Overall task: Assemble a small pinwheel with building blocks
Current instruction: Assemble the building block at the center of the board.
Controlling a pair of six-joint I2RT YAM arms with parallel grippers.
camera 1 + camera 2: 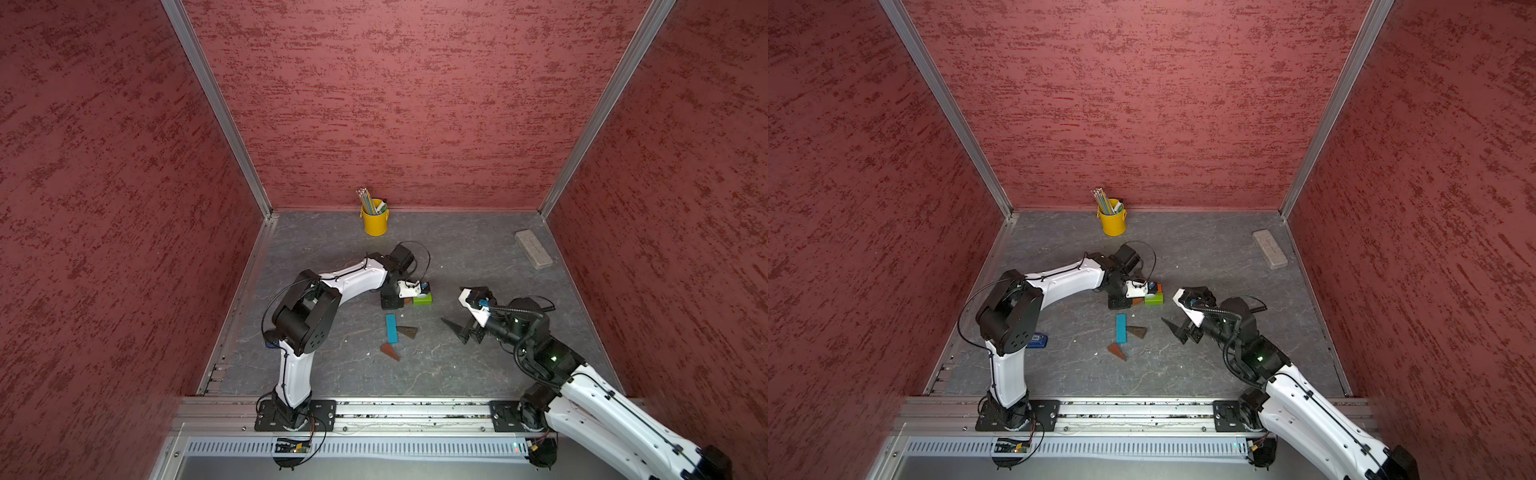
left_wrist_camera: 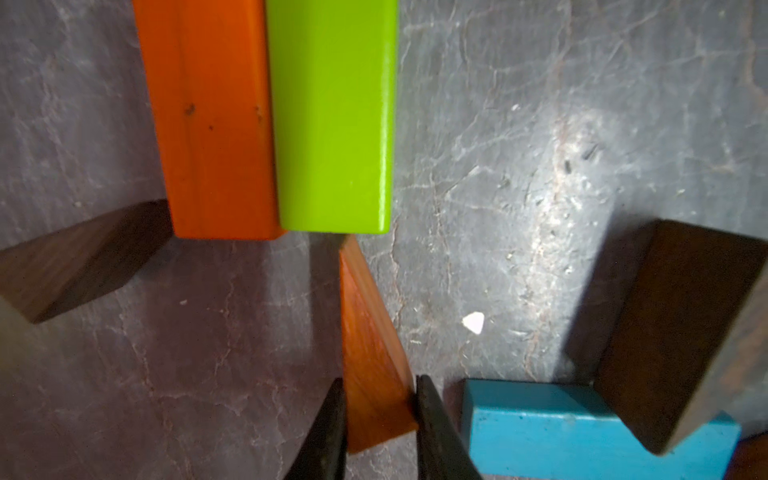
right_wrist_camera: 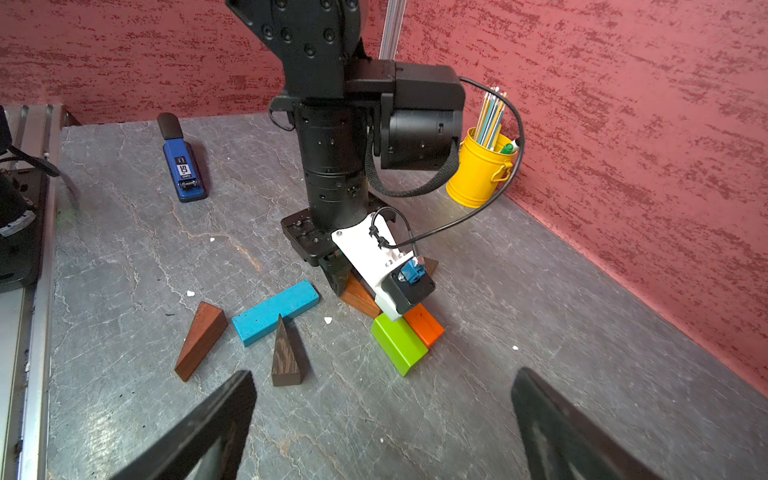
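Note:
An orange block (image 2: 212, 124) and a green block (image 2: 336, 120) lie side by side on the table. My left gripper (image 2: 379, 380) is shut on a reddish wedge (image 2: 370, 353) whose thin tip reaches the green block's end. A dark wedge (image 2: 83, 257) lies against the orange block's corner. Nearer the rail lie a blue bar (image 1: 391, 328), another dark wedge (image 1: 408, 331) beside it and a second reddish wedge (image 1: 390, 351). My right gripper (image 3: 382, 378) hovers open and empty to the right of the green block (image 1: 422, 299).
A yellow pencil cup (image 1: 375, 218) stands at the back wall. A grey block (image 1: 533, 248) lies at the back right. A blue stapler (image 3: 183, 170) sits behind the left arm's elbow. Red walls close in three sides.

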